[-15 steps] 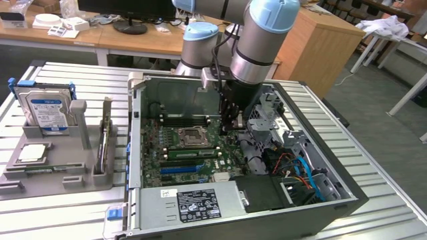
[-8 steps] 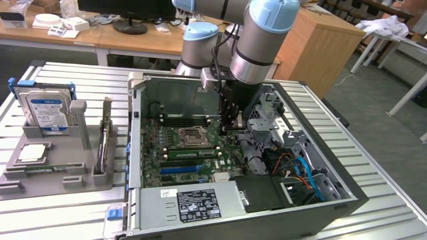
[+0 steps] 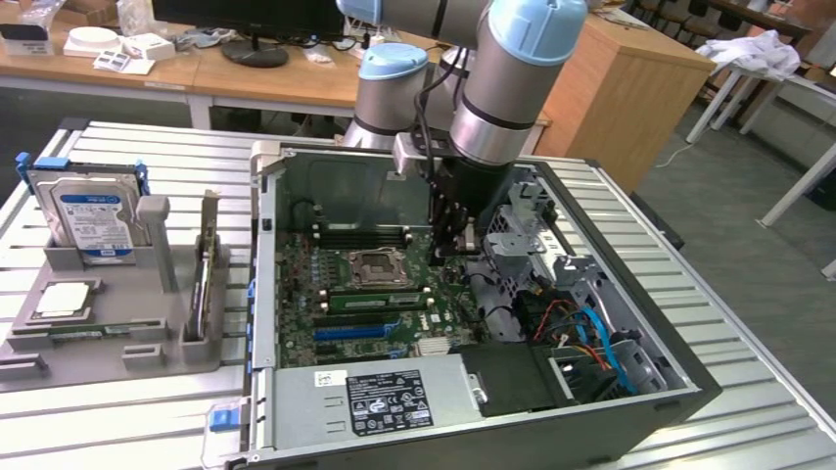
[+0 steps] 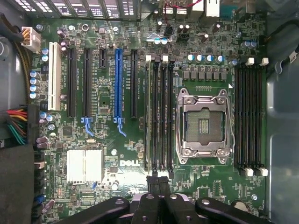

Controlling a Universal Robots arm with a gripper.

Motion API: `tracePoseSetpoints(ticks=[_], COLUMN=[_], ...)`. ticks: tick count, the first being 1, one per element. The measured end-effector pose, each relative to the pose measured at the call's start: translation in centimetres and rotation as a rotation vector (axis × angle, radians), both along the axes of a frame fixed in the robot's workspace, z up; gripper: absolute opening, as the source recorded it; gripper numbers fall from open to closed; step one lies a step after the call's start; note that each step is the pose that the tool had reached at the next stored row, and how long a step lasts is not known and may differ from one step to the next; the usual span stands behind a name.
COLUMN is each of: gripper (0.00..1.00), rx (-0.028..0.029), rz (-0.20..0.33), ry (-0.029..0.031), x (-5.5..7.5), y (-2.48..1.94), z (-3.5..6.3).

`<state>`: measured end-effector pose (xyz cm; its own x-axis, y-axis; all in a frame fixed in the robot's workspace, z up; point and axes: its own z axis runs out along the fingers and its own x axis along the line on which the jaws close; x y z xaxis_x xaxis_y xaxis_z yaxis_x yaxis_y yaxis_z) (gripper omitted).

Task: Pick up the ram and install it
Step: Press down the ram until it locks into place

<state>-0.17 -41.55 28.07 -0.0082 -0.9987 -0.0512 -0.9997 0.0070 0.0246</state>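
Beside the CPU socket (image 3: 379, 266), the exterior view shows the ram (image 3: 372, 300) seated in a slot. The arm (image 3: 503, 88) reaches straight down. In the wrist view the gripper (image 4: 159, 179) hangs above the motherboard (image 4: 210, 182), jaws pressed together, empty.

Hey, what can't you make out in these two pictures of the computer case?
1. Exterior view: whether the tool holds the ram; its tip is dark against the motherboard.
2. Wrist view: the tool's body, cut off by the picture's edge.
3. Exterior view: hard drive label text, too small.
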Motion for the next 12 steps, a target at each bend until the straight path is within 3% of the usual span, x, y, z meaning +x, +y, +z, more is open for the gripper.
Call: tracePoseSetpoints(ticks=[12], gripper=[0.11], rx=[-0.0002], rz=[0.000], ry=[0.0001], x=[0.00], y=[0.00], z=[-0.63])
